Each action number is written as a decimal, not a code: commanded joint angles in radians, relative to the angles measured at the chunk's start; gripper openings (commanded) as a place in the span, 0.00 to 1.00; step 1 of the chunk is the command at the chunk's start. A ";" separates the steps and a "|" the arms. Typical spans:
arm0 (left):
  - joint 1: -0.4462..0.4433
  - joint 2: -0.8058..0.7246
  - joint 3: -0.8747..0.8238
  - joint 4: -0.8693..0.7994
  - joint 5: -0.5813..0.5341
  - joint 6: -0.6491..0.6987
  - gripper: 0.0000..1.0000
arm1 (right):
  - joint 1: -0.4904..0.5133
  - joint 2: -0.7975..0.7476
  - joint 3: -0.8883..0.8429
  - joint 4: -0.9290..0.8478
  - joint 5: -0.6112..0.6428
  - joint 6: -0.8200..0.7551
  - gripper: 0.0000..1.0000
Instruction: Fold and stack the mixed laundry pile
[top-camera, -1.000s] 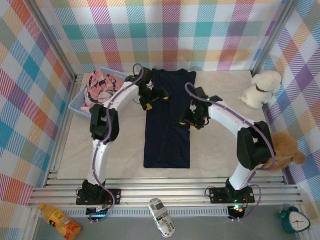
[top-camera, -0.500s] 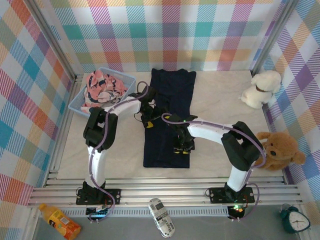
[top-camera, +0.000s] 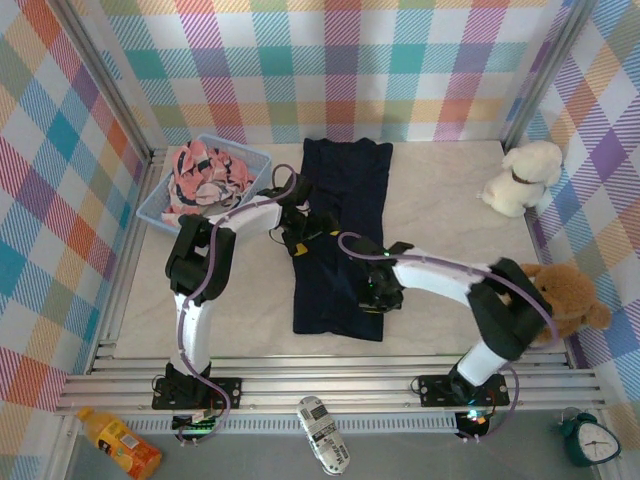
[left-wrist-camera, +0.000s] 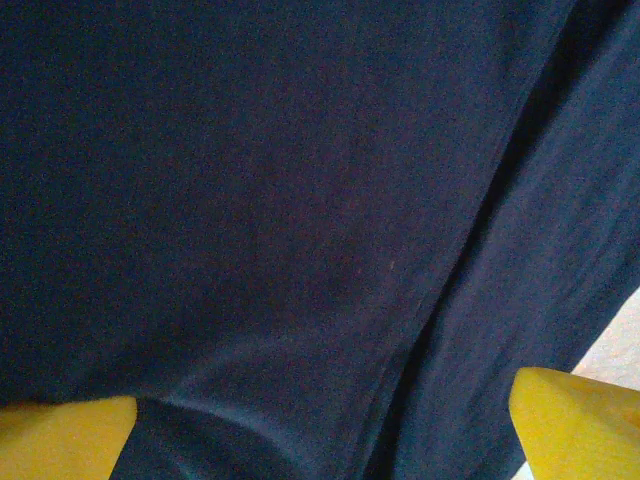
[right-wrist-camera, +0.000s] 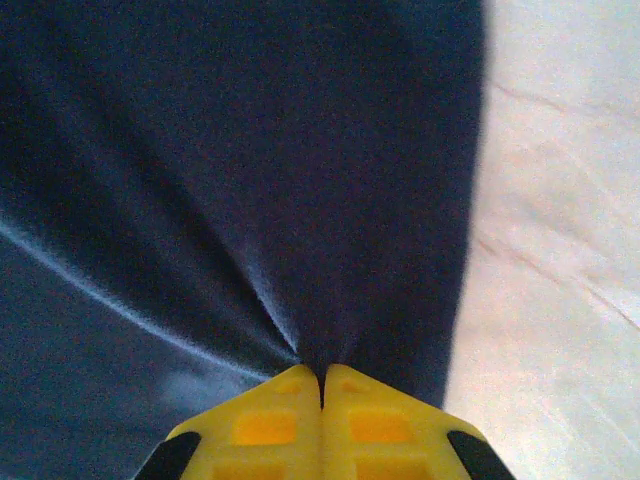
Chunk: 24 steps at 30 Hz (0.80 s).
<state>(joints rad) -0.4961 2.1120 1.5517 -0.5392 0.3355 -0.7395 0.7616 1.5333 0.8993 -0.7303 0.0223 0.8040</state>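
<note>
The dark navy T-shirt (top-camera: 340, 215) lies as a long folded strip down the middle of the table. My left gripper (top-camera: 303, 238) is low over its left edge, open, with wide-apart yellow fingertips (left-wrist-camera: 65, 435) and navy cloth (left-wrist-camera: 300, 200) spread between them. At the strip's lower right edge my right gripper (top-camera: 376, 297) is shut on a pinch of the T-shirt (right-wrist-camera: 250, 180); creases run into its closed tips (right-wrist-camera: 322, 372). The pink printed garment (top-camera: 205, 170) sits bunched in the light blue basket (top-camera: 256, 156) at the back left.
A white plush dog (top-camera: 520, 178) sits at the back right and a brown plush bear (top-camera: 562, 300) at the right edge. Bare table (top-camera: 450, 220) lies right of the shirt. A bottle (top-camera: 118, 442), remote (top-camera: 324, 434) and clock (top-camera: 588, 438) lie beyond the front rail.
My right gripper travelled from the shirt's upper right side down to its lower right edge and closed on the cloth. The left gripper shifted down to the left edge, staying open.
</note>
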 joint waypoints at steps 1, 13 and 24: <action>-0.018 0.063 -0.012 -0.041 -0.099 -0.001 0.98 | 0.001 -0.154 -0.112 -0.084 -0.046 0.053 0.00; -0.052 -0.067 0.052 -0.200 -0.079 0.046 1.00 | -0.001 -0.271 -0.134 -0.119 -0.017 0.018 0.54; -0.107 -0.343 -0.219 -0.212 -0.067 -0.025 1.00 | 0.019 -0.213 -0.148 -0.037 -0.094 -0.086 0.31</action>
<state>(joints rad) -0.5682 1.8244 1.4078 -0.7120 0.2749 -0.7334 0.7742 1.3151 0.7612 -0.7906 -0.0452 0.7532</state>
